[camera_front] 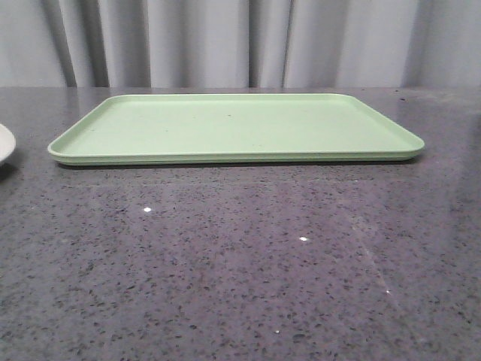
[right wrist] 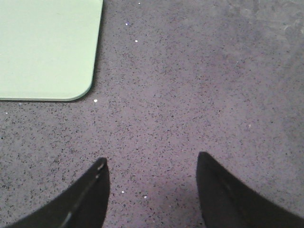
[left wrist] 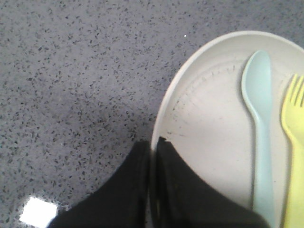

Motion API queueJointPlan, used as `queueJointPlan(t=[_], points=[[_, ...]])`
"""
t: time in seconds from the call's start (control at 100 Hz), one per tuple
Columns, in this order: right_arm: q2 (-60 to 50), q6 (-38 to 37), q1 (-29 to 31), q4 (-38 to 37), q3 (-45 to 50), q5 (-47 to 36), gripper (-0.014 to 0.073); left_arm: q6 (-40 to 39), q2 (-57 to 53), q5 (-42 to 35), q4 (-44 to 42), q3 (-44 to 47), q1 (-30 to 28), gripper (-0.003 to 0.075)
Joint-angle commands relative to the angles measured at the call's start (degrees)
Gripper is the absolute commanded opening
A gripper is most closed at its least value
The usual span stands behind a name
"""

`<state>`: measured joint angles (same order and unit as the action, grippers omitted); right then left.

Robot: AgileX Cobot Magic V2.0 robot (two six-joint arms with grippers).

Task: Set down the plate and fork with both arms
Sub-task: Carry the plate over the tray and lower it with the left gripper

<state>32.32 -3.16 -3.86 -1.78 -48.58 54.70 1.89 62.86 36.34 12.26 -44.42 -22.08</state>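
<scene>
Inside the plate [left wrist: 213, 142], fork [left wrist: 293, 142] parallel to spoon [left wrist: 260, 137], tines away from left gripper [left wrist: 153, 142] clamped on rim; right gripper [right wrist: 152, 164] fingers apart.

Wide shallow cream plate [left wrist: 216, 142], matte, held just above the speckled grey counter at the far left edge of the front view, only a sliver [camera_front: 4, 143] showing there, apart from the green tray. Rim pinched between closed black fingers [left wrist: 175, 190] of the left gripper [left wrist: 153, 147]. Inside, bright yellow fork [left wrist: 294, 142], tines up-frame, just beside a pale blue spoon-shaped piece [left wrist: 260, 128].
</scene>
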Motion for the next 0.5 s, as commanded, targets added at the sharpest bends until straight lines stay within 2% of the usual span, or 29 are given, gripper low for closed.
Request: queueJointPlan(t=[0.0, 0.49], points=[[0.8, 0.7, 0.3, -0.4, -1.4, -3.7, 0.0423, -0.1, -2.8, -2.7, 3.2, -1.5, 0.0, -0.002], [0.8, 0.7, 0.3, -0.4, -1.4, -3.8, 0.0423, 0.4, -8.5, -1.3, 14.4, -3.1, 0.1, -0.002]])
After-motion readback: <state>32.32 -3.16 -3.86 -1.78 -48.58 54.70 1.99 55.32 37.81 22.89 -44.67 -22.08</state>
